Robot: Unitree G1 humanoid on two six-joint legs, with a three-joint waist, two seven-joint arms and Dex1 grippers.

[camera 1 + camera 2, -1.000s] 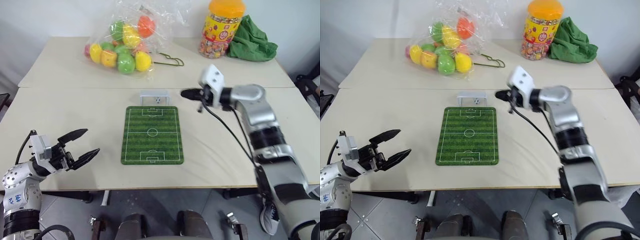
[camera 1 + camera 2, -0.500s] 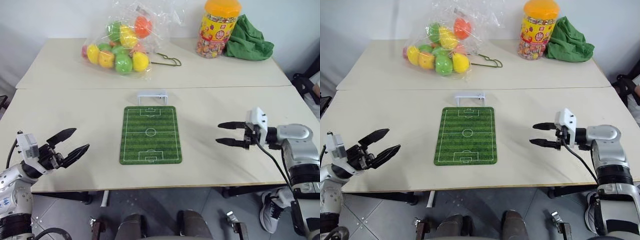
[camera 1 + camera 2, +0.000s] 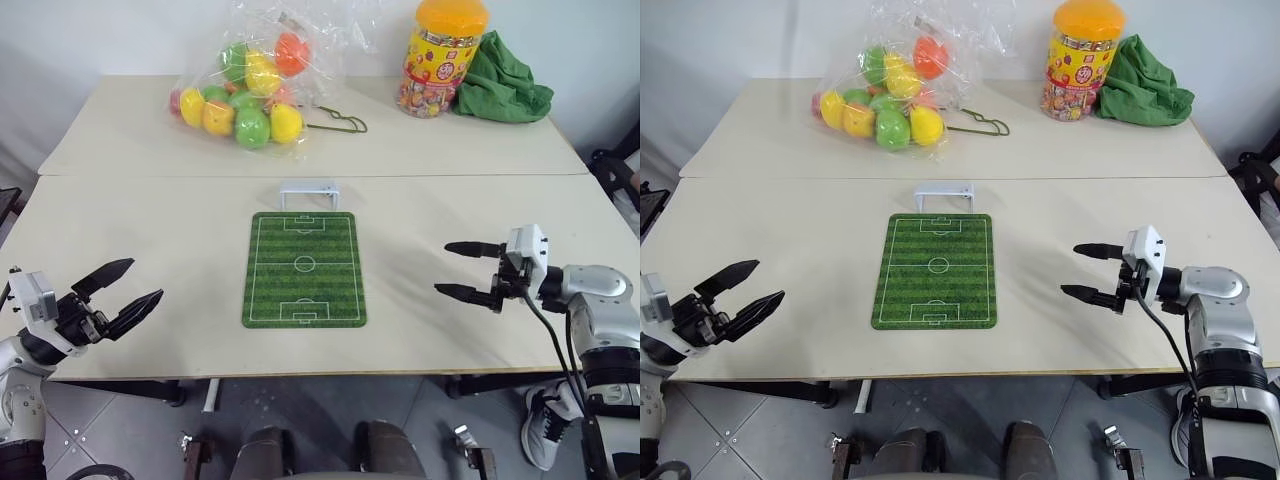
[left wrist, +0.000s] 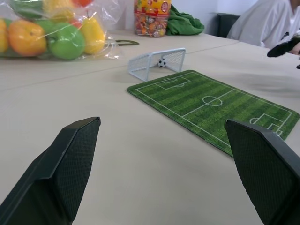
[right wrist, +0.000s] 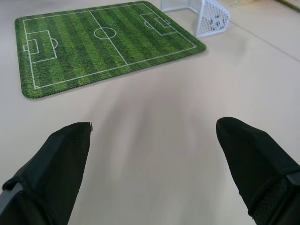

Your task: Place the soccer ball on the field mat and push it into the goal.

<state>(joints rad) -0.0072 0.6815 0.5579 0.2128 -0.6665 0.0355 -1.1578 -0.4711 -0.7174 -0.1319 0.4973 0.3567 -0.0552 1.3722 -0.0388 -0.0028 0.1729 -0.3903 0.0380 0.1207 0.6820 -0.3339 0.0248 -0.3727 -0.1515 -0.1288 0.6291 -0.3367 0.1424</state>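
Nearest, the left hand (image 3: pixel 122 288) hovers over the tabletop at about 8 o'clock from the mat (image 3: pixel 304 268), its two black fingers spread wide and holding nothing. The right hand (image 3: pixel 466 270) hovers over the tabletop at about 3 o'clock from the mat, well apart from it, fingers also wide and empty.

Between them the mat lies flat, a green rectangle with striped turf, white pitch lines, a centre circle and rounded corners. Nothing rests on it.

At the mat's far end, 12 o'clock, stands the goal (image 3: pixel 309 193), a low white frame with netting, just beyond the mat's edge. The ball (image 4: pixel 161 62), tiny and white with black patches, sits inside the goal on the tabletop.

Farther back, at about 11 o'clock, a clear plastic bag (image 3: pixel 255 75) holds yellow, green and orange egg-shaped toys. A thin green wire hanger (image 3: pixel 338 124) lies just beside it. At about 1 o'clock stands a jar (image 3: pixel 441 58) with an orange lid, packed with small coloured sweets, touching a crumpled green cloth (image 3: pixel 505 88).
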